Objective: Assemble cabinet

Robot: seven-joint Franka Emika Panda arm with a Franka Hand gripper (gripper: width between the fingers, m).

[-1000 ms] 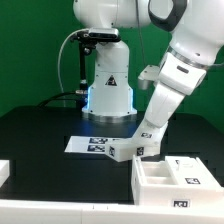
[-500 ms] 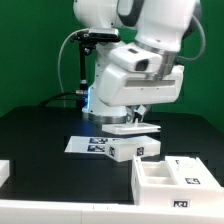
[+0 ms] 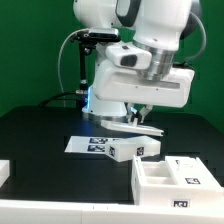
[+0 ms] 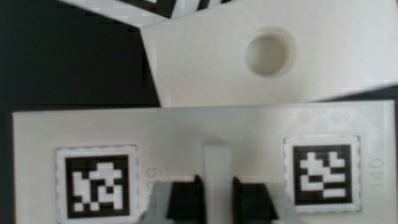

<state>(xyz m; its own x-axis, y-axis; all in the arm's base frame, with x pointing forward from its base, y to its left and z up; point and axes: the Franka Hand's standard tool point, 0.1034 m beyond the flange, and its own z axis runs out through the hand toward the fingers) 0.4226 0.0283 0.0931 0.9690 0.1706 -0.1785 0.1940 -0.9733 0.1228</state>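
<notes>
One white robot arm (image 3: 140,60) reaches down over the black table (image 3: 40,130), and its single gripper (image 3: 138,121) hangs just above the middle of the work area. In the wrist view the gripper (image 4: 214,192) shows two dark fingers (image 4: 175,198) drawn close together. A thin white part is held between them.

The cabinet lies in loose white parts, and the exterior view shows four, one of them in the gripper. A small white block (image 3: 128,150) sits near the table's centre, just below the gripper, with a square tag on its front face. It touches or overlaps the near edge of the one marker board (image 3: 88,144), which lies flat and carries several tags. An open cabinet box (image 3: 172,182) stands toward the exterior view's right, nearest the camera. It is divided into compartments, and at least one tag is visible on it. A fourth white piece (image 3: 5,172) is cut off at the exterior view's left edge.

The wrist view sees a white panel (image 4: 210,125) bearing two black-and-white tags (image 4: 98,180), one on each side of the fingers. Beyond it lies a white part with one round hole (image 4: 267,50), and past that a corner of the marker board (image 4: 160,6).
</notes>
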